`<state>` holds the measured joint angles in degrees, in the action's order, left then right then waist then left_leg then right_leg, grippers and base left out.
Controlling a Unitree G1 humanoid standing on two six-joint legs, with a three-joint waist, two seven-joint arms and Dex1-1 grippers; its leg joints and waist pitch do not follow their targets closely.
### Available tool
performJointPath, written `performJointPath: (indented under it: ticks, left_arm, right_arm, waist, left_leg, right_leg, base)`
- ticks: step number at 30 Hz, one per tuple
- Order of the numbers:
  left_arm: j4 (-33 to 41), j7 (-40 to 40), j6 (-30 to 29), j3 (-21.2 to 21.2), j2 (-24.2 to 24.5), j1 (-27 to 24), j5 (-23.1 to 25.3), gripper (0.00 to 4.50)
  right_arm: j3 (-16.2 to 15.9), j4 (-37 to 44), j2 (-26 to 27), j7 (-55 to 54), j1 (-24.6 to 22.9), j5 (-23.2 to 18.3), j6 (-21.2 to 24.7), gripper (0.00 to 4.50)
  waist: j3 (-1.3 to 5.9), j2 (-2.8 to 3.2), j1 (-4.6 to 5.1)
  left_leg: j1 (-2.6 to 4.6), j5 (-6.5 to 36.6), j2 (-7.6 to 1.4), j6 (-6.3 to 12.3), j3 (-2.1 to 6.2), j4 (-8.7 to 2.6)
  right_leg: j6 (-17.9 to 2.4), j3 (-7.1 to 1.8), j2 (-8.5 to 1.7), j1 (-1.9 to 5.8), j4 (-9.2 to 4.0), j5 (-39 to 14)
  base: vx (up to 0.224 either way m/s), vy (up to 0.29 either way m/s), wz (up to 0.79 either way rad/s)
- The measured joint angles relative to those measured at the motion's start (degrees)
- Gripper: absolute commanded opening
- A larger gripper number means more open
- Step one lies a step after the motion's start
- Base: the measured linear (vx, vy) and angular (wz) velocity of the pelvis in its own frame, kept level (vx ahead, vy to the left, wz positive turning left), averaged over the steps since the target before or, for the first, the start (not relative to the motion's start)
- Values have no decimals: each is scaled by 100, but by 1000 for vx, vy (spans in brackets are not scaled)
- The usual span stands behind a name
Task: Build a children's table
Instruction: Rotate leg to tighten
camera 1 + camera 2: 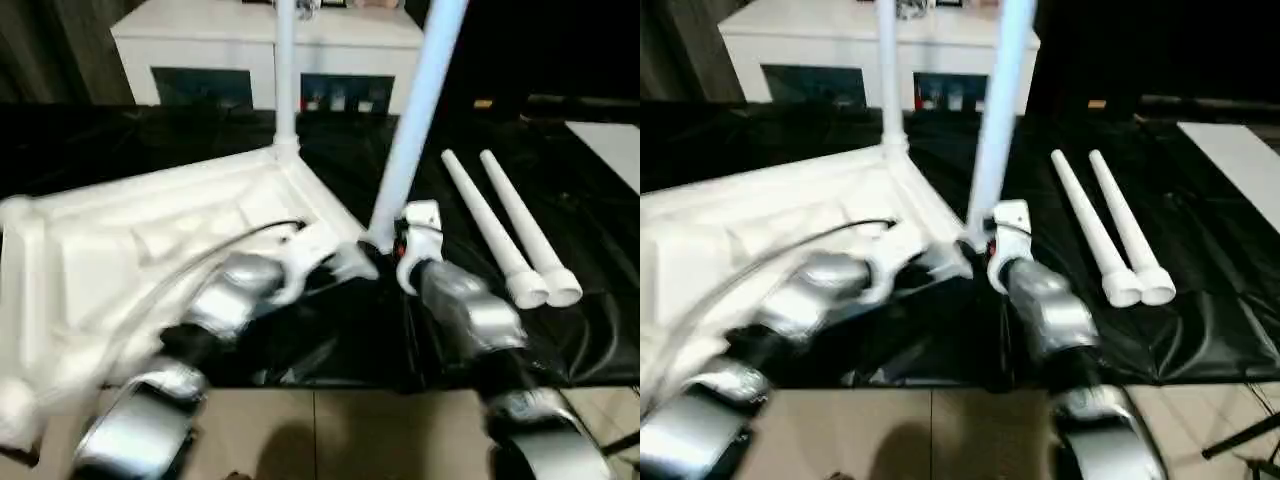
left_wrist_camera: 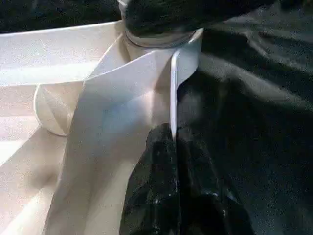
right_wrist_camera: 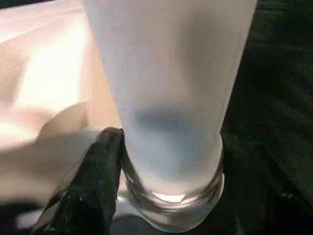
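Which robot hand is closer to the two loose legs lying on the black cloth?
The right gripper. It sits at the standing leg, beside the loose legs. The left gripper pinches the tabletop rim, farther away.

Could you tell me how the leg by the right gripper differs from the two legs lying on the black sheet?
The leg at the right gripper stands upright, its base in a corner socket of the upturned tabletop; the two loose legs lie flat on the black sheet, fitted to nothing. Both black fingers of the right gripper hold the standing leg near its base; the loose pair lie untouched, side by side. All three are white tapered tubes.
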<state>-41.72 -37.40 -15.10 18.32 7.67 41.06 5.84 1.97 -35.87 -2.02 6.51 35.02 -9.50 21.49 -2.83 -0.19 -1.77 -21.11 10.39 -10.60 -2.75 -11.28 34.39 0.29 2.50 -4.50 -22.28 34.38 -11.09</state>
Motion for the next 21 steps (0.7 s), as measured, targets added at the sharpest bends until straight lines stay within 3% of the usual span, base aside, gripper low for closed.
performJointPath:
  ticks: [3,8,10,12,16,21]
  left_arm:
    - [-324,508,1,-57,-326,150,23,0]
    - [-406,590,37,-56,-370,196,64,0]
    - [-406,594,55,-56,-368,196,66,0]
    - [-406,604,121,-57,-350,196,68,0]
    - [-401,817,205,-191,-209,232,108,0]
    - [-110,522,216,-201,54,163,58,0]
  right_arm:
    - [271,-523,370,-980,306,-7,-409,266]
    - [315,-783,470,-1217,394,53,-728,266]
    - [298,-809,477,-1188,404,105,-787,322]
    - [290,-827,479,-1115,396,163,-886,336]
    - [181,-856,569,-961,260,225,-981,377]
    - [-246,-117,-47,-330,3,361,-595,384]
  waist:
    - [-1,3,7]
    - [-1,2,15]
    - [-1,0,16]
    - [-2,-1,14]
    - [-3,-1,57]
    - [-8,7,9]
  left_leg:
    - [-4,0,3,0,9,-6]
    - [-3,1,31,2,9,-6]
    - [-3,1,36,3,9,-7]
    - [-10,1,42,3,6,-13]
    - [-75,-1,58,6,1,-6]
    - [-113,-3,48,7,0,-27]
  right_leg:
    - [0,11,0,9,-47,0]
    - [-3,-6,-16,6,-59,2]
    - [-5,-7,-21,4,-58,3]
    - [-8,-5,-29,-9,-53,9]
    - [-7,4,-60,-96,-42,175]
    - [26,10,-51,-149,-29,189]
  base:
    - [0,0,0]
    - [0,0,0]
    - [0,0,0]
    - [0,0,0]
    - [0,0,0]
    - [13,-4,-1]
